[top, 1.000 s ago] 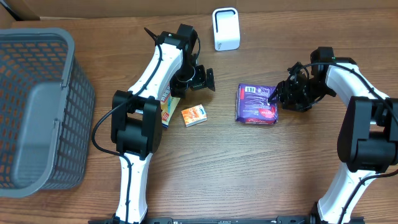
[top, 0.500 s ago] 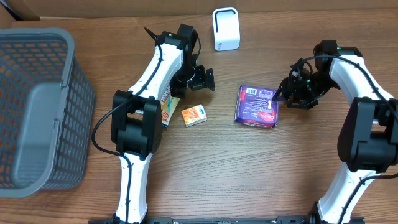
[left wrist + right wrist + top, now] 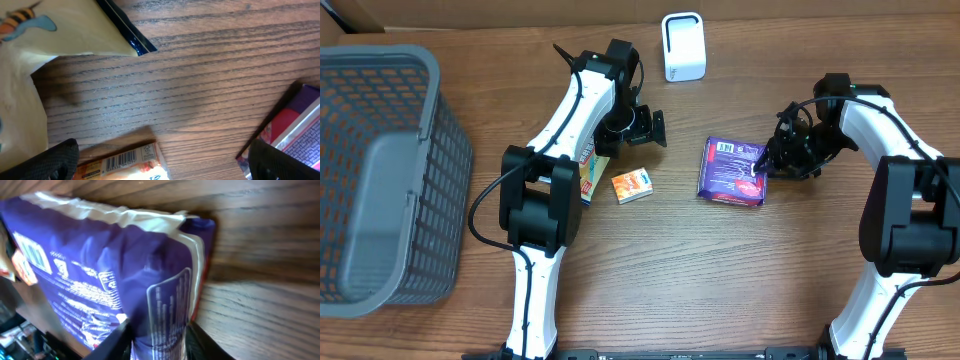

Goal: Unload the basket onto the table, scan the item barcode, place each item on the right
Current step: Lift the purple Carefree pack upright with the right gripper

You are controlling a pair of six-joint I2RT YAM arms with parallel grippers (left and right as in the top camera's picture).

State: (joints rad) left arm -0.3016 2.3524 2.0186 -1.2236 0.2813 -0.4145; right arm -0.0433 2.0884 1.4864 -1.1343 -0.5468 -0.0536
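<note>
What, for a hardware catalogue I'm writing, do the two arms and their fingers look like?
Both the left arm and right arm have white, rounded link shells joined by bulky black joint housings, with thin black cables looping alongside. The left gripper and right gripper are all black. Up close, the left fingers look matte black. No markings are legible.

A purple packet (image 3: 732, 170) lies flat, printed face up; white scanner (image 3: 682, 46) stands well apart.

An orange barcoded box (image 3: 125, 162) lies between a yellow bag (image 3: 30, 50) and a purple packet (image 3: 295, 135).
</note>
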